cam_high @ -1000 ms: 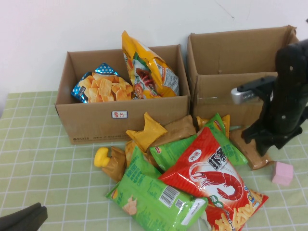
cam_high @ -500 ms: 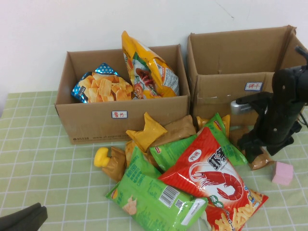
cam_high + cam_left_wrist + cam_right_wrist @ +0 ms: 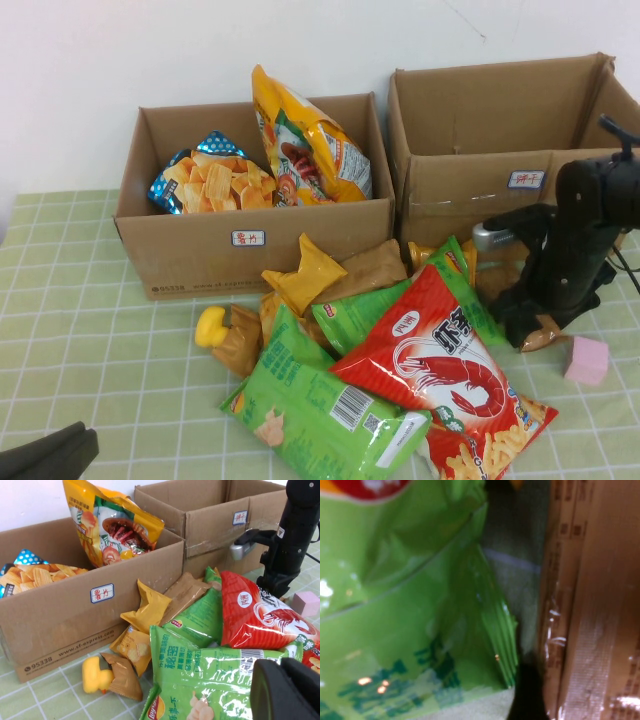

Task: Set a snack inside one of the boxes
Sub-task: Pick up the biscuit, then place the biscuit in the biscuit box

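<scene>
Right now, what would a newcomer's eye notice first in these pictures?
The red shrimp-chip bag lies on top of a pile of snack bags in front of two cardboard boxes. A tall orange chip bag stands in the left box. The right tool is low beside the pile; the left tool waits nearer.

— Where's the right gripper (image 3: 528,328)?
— Low at the right side, arm bent steeply down, wrist pointing at the tabletop. Its tips are hidden.
— And the left gripper (image 3: 45,455)?
— Parked at the near left corner, barely in view.
</scene>
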Motion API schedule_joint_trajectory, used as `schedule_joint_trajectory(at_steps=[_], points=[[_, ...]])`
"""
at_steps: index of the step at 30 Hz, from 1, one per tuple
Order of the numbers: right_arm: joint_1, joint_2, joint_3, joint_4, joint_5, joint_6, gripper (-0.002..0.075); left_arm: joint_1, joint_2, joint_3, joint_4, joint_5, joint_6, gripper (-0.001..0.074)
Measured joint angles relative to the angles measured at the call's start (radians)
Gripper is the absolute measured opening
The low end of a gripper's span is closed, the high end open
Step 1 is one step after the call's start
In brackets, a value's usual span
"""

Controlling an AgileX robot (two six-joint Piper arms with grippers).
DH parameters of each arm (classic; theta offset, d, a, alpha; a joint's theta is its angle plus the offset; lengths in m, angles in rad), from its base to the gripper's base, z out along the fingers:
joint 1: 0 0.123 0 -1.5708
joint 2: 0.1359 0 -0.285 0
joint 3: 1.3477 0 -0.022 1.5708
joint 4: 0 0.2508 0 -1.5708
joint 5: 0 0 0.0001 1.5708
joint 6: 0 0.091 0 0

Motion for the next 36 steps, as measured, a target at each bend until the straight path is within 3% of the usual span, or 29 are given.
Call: schedule_joint_trajectory(at_steps=[9, 21, 28, 36], points=[[0.000, -0.057, -0.031, 0.000, 0.178, -0.023, 0.0461, 0.000, 0.000, 0.000, 0.000, 0.002, -0.002, -0.0001], [0.000, -0.511, -0.031, 0.111, 0.306, -0.055, 0.0461, 0.000, 0.000, 0.000, 0.044, 0.087, -0.004, -0.0001], [0.000, -0.640, -0.031, 0.177, 0.099, -0.154, 0.0461, 0.000, 0.000, 0.000, 0.253, 0.089, -0.004, -0.0001], [0.000, -0.487, -0.031, 0.177, -0.324, -0.164, 0.0461, 0.000, 0.000, 0.000, 0.421, 0.089, -0.004, -0.0001]])
